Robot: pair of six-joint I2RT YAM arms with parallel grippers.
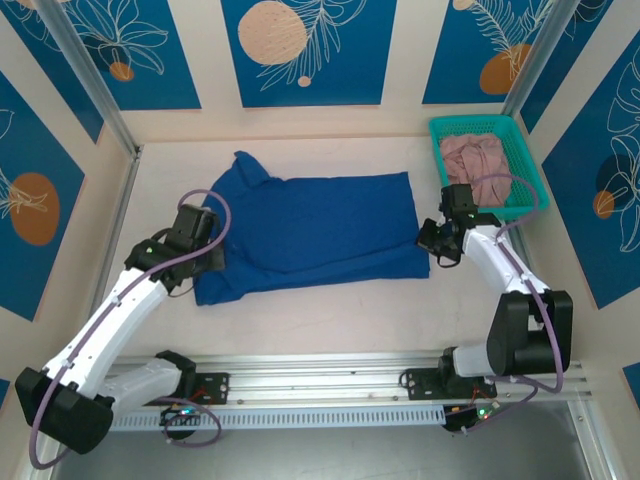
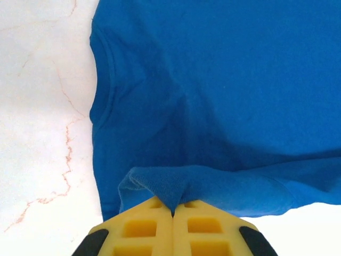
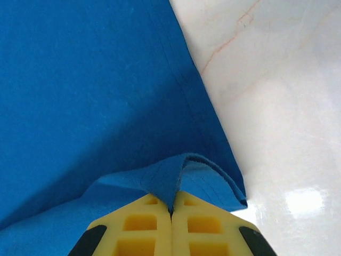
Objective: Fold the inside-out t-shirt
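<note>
The royal-blue inside-out t-shirt (image 1: 310, 232) lies spread across the middle of the table, with a sleeve poking up at its far left. My left gripper (image 1: 207, 262) is at the shirt's near left corner. In the left wrist view its yellow fingertips (image 2: 172, 212) are shut on a pinched fold of the t-shirt (image 2: 213, 96). My right gripper (image 1: 432, 250) sits at the shirt's near right corner. Its jaws (image 3: 171, 209) are likewise shut on a raised fold of the t-shirt's hem (image 3: 96, 90).
A teal basket (image 1: 528, 165) holding a dusty-pink garment (image 1: 477, 155) stands at the back right, just behind my right arm. Pale marble tabletop (image 1: 330, 310) lies bare in front of the shirt. Patterned walls enclose the table on three sides.
</note>
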